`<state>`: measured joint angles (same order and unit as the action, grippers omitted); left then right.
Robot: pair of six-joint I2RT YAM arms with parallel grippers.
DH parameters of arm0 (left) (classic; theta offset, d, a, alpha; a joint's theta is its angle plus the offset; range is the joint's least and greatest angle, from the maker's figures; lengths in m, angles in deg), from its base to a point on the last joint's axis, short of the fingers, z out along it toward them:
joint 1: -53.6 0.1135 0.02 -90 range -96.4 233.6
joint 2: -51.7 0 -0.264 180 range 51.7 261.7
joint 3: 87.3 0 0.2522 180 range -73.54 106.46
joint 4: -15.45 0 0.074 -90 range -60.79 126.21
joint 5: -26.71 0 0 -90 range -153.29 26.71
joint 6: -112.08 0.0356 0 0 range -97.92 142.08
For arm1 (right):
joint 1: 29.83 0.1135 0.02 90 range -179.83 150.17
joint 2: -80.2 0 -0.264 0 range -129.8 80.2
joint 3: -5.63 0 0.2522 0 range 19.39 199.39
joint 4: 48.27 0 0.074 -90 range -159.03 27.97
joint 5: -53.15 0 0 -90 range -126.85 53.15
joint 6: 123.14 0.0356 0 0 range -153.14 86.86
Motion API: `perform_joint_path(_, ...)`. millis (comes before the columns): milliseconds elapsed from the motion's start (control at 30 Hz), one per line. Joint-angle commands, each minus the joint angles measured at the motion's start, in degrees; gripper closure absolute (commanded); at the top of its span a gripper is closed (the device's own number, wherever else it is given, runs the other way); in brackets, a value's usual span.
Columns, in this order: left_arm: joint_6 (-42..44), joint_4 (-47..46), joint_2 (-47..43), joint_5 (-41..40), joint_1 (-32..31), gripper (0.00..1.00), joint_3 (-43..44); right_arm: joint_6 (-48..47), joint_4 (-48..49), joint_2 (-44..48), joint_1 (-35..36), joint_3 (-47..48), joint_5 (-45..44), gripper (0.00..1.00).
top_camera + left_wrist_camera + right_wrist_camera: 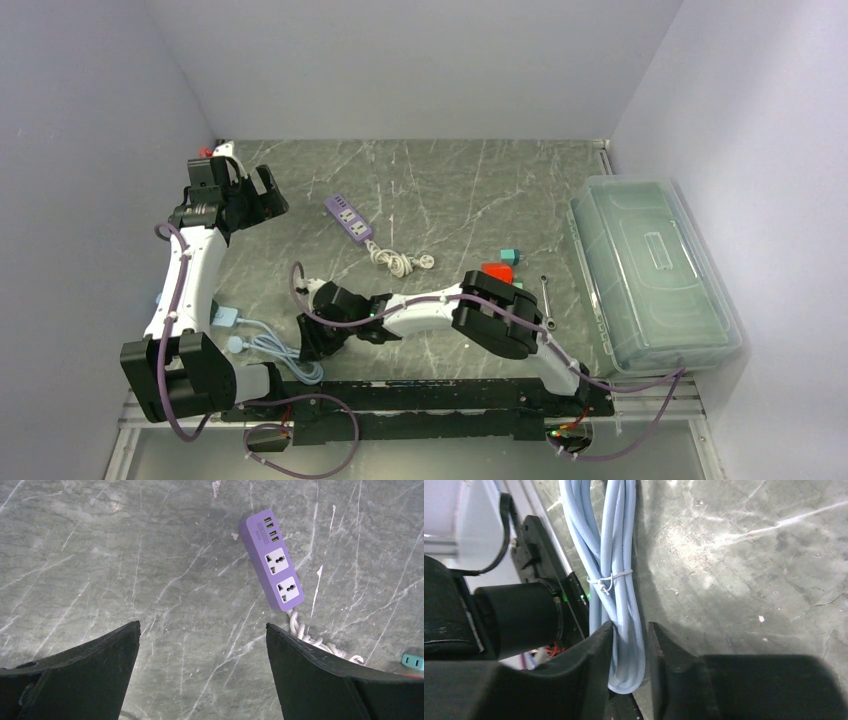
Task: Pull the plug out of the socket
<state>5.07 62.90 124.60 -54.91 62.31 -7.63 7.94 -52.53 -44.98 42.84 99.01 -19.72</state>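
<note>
A light blue socket block lies at the near left of the table with a pale round plug beside it; whether they are joined I cannot tell. Its light blue cable bundle, tied with a white zip tie, also shows in the right wrist view. My right gripper is closed around the looped end of this bundle. My left gripper is open and empty, held above the table at the far left. A purple power strip with nothing plugged in lies ahead of it.
The strip's white coiled cord lies mid-table. A red block, a teal piece and a wrench sit to the right. A clear lidded box fills the right side. The black base rail runs along the near edge.
</note>
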Motion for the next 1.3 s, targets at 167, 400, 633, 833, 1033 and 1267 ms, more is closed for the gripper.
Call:
perform_joint_path(167, 0.18, -1.5, -1.95, 1.18, 0.17, 0.0, 0.0, -7.83, -7.54, 6.47, 2.34, -0.44, -20.01, 1.0)
perform_joint_path(400, 0.15, -1.82, -1.56, 2.99, 0.16, 0.0, -0.09, -9.96, -11.08, 15.36, -0.43, -6.89, -27.81, 1.0)
perform_joint_path(633, -0.12, -2.84, -1.43, 6.98, 0.14, 0.0, -0.63, -9.56, -15.53, 24.91, -4.74, -18.51, -31.27, 1.0)
perform_joint_path(833, -0.43, -3.01, -1.4, 7.64, 0.12, 0.0, -0.78, -8.08, -19.59, 34.44, -6.13, -27.6, -32.02, 1.0)
perform_joint_path(1033, -1.18, -2.85, -1.01, 7.8, 0.13, 0.0, -1.15, -3.82, -22.98, 42.35, -6.18, -34.9, -30.9, 1.0)
perform_joint_path(1267, -1.37, -2.82, -1.56, 6.05, 0.17, 0.01, -1.32, -10.1, -20.55, 45.97, -6.22, -33.12, -33.16, 0.25)
